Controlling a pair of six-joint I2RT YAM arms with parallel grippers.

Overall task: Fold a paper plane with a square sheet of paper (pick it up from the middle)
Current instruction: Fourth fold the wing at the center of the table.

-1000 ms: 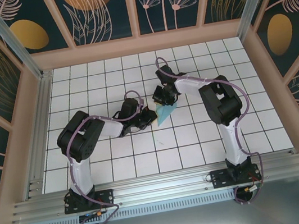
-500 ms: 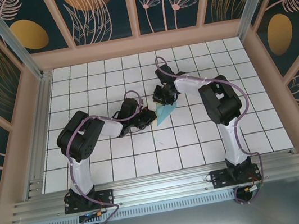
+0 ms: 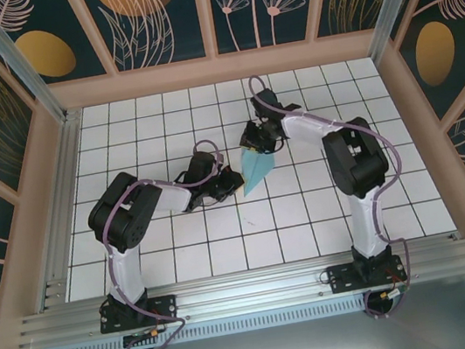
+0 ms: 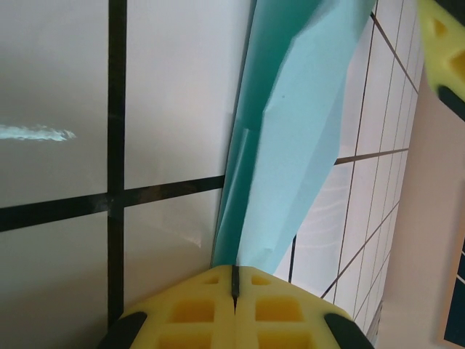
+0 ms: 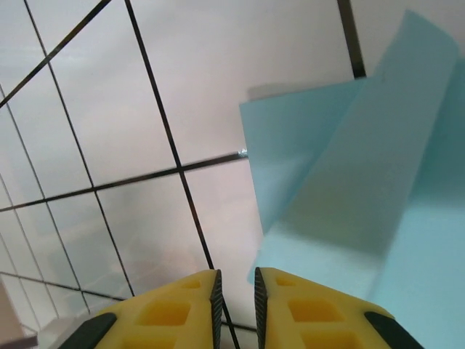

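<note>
Turquoise paper, thin and folded into a slim pointed paper plane (image 3: pixel 256 169), lies near the middle of the white gridded table (image 3: pixel 161 115), wide end toward the far side. The left gripper (image 4: pixel 234 280) has its yellow pads pressed together on the plane's near tip. The right gripper (image 5: pixel 236 280) sits at the far end, its pads a narrow slit apart with nothing between them; paper lies just beside its right pad.

Risk: the far flaps stand raised and unrestrained, so the folds may spring open. With only a single pinch at the tip, any pull by the left arm could skew the crease or tear the paper.
</note>
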